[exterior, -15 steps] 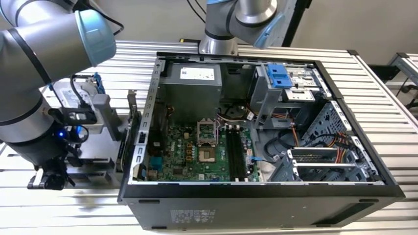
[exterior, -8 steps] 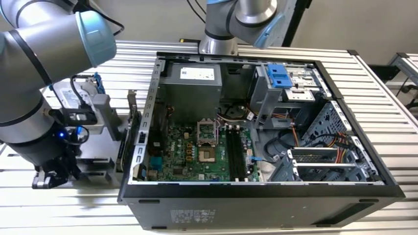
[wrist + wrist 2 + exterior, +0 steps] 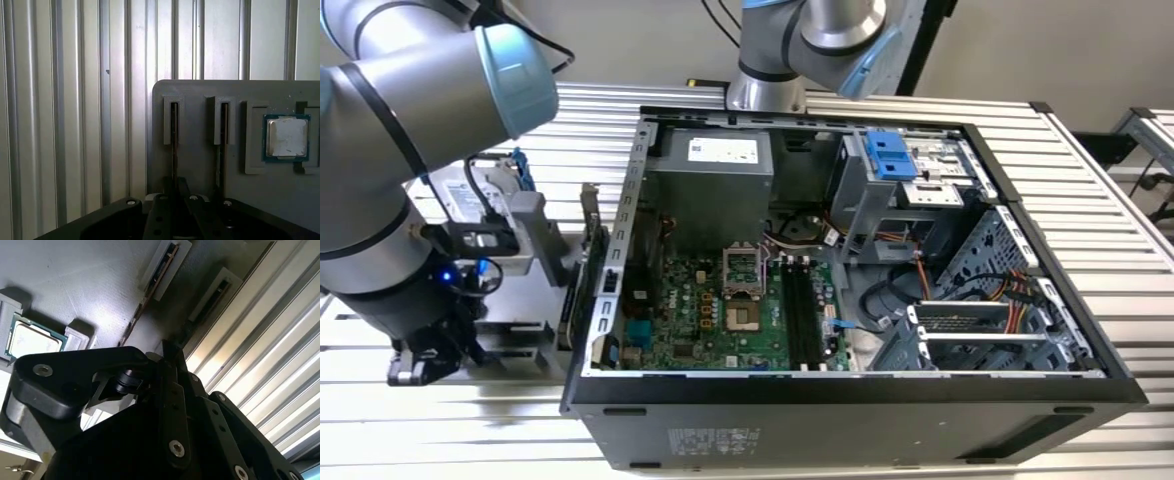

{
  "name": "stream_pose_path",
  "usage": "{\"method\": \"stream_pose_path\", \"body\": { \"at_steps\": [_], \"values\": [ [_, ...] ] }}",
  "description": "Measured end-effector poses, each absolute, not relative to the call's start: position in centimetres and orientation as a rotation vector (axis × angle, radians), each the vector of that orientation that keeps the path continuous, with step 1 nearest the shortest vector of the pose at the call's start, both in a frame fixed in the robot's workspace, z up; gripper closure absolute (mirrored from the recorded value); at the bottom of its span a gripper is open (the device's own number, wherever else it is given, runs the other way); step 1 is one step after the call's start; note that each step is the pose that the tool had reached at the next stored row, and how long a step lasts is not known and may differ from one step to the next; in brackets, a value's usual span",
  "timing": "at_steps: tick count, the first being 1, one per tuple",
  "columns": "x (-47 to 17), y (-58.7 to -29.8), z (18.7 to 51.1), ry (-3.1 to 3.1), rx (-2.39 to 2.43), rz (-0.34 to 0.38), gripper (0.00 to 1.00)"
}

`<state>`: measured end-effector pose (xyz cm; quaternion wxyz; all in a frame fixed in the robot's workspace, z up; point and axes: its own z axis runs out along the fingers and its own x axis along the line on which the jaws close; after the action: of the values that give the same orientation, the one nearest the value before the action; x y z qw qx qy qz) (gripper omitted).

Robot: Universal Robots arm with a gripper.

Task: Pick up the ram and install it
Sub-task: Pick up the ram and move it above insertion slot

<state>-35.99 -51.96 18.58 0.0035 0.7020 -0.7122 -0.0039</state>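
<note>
A ribbed metal table [image 3: 60, 100] carries everything, and a grey tray [image 3: 200, 90] lies on it. Nearest the wrist cameras is the gripper [image 3: 175, 187], low over the tray's near end. The ram [image 3: 173, 150] stands on its long edge in the slot closest to the tray's rim. Its long axis runs parallel to the table's ribs, straight away from the gripper. Its near end reaches the gripper's tip and seems to sit between the jaws, which are closed on it. In the next slot, parallel and just beside it, stands a second stick [image 3: 220, 125], apart from the gripper. Past that, a CPU [image 3: 286, 137] lies flat in a square pocket.

The first wrist view looks dead along the ram, so the ram reads as a thin dark line. The second wrist view looks across the gripper [image 3: 175, 347] at a slant and catches the ram [image 3: 216, 291] in its pale slot block.

The exterior view takes in more. The gripper [image 3: 420, 368] hangs at about eight o'clock from an open case [image 3: 854, 410], well apart from it. A drive [image 3: 487, 195] with blue brackets stands at about one o'clock from the gripper. Inside the case, black memory slots [image 3: 801, 310] run twelve to six across the board [image 3: 707, 310].
</note>
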Motion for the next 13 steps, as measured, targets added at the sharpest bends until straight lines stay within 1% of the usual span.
{"method": "stream_pose_path", "body": {
  "at_steps": [13],
  "values": [
    [-35.98, -51.93, 18.55, -2.236, 2.201, -0.013, 1.00]
  ]
}}
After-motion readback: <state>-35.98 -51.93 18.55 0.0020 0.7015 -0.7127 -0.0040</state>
